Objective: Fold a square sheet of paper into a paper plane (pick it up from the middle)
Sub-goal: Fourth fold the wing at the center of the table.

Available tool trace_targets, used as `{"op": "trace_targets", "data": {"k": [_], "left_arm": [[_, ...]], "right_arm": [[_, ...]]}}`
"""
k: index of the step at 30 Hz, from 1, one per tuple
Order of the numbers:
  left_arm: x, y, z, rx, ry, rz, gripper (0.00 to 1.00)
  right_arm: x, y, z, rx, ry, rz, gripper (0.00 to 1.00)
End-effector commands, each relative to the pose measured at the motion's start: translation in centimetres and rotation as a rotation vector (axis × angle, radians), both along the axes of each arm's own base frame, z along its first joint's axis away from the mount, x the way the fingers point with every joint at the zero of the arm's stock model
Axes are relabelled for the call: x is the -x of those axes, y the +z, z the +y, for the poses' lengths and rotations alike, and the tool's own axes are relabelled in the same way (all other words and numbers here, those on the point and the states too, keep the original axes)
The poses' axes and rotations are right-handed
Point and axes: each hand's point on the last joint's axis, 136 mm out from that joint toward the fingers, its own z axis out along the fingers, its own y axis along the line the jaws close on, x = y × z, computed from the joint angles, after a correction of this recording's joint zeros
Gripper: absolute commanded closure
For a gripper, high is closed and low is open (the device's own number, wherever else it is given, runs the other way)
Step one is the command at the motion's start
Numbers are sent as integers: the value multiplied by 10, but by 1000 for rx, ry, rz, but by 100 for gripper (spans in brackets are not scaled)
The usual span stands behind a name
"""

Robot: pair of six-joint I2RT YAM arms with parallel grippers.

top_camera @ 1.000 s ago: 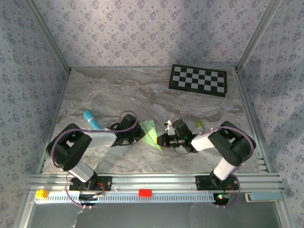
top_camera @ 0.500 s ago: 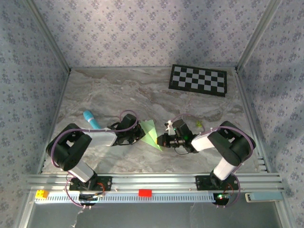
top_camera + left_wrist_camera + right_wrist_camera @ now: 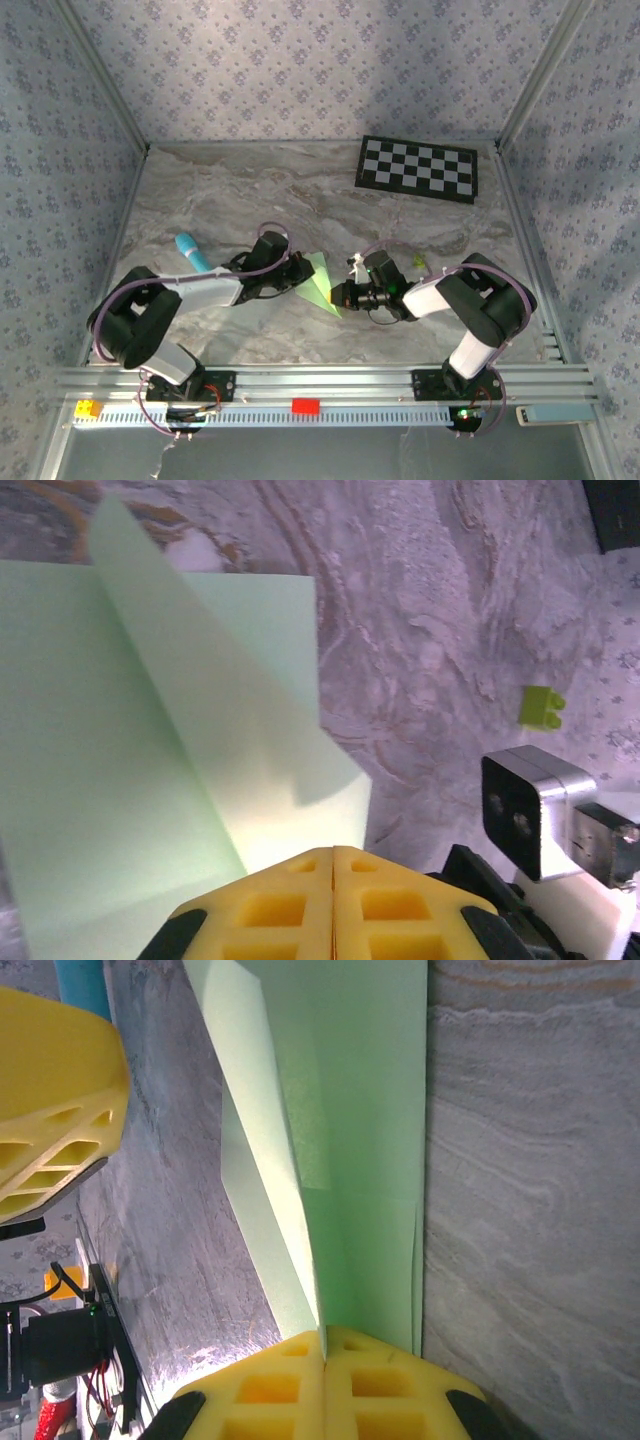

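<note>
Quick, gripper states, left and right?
Left gripper: closed, by the pale mint-green folded paper; whether it holds it cannot be told.
Right gripper: closed on the same paper.

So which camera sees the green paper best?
The left wrist view: the green paper looks big and sharp, one flap lifted. The right wrist view shows its long folds close up; the top view shows a small pointed shape.

**Paper Partly Unseen**

The folded paper (image 3: 120,780) ran off the left wrist view's left and bottom edges, its near edge hidden behind the left end effector (image 3: 333,852). The right wrist view's top edge cropped it and a blue stick (image 3: 80,985).
</note>
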Motion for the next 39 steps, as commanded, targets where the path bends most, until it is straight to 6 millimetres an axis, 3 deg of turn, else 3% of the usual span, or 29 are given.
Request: {"op": "trace_targets", "data": {"k": [1, 20, 39], "left_arm": [[-3, 12, -24, 84, -66, -24, 93], [-7, -28, -23, 50, -18, 48, 94], [-10, -39, -21, 14, -7, 61, 94]], "right_arm": [[7, -26, -12, 79, -28, 84, 100], [7, -29, -13, 80, -30, 107, 100], [7, -33, -14, 89, -29, 127, 100]]}}
